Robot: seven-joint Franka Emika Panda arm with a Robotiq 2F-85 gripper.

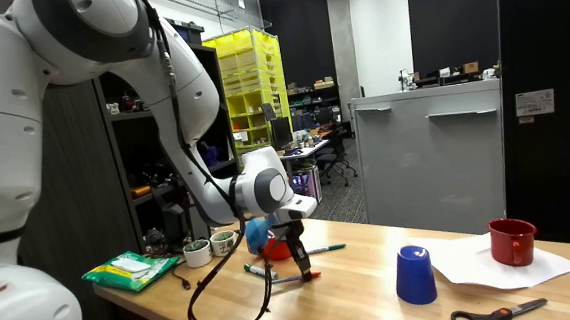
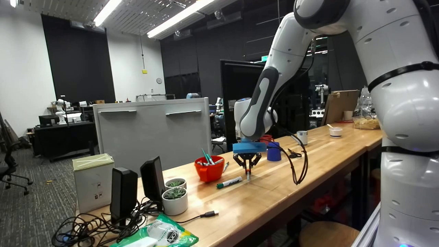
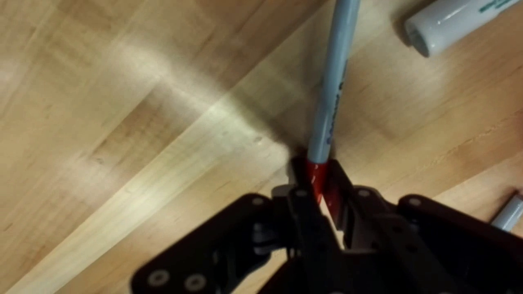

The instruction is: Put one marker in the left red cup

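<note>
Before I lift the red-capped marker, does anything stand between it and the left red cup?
Nothing tall is visible between the red-capped marker, its cap in the jaws, and the left red cup. A thick green-capped marker lies flat nearby; pens poke above the cup's rim.

A pale wooden table (image 1: pixel 353 301), marked by lighter and darker strips, is shown in all views. Near one end a white box (image 2: pixel 94 187), two black speakers (image 2: pixel 122 195), tangled black cables (image 2: pixel 84 235) and a green packet (image 1: pixel 129 277) are carried. Two white plant pots (image 2: pixel 175 206) are set side by side, between the packet and the bright red cup (image 2: pixel 210 172). Near the cup a green-capped white marker (image 2: pixel 229 182) and another marker (image 1: pixel 327 248) are laid. Farther along, an upturned blue cup (image 1: pixel 415 279), black-handled scissors (image 1: pixel 501 315), a white paper sheet (image 1: pixel 467 263) and a pale can (image 2: pixel 302 138) are borne.
</note>
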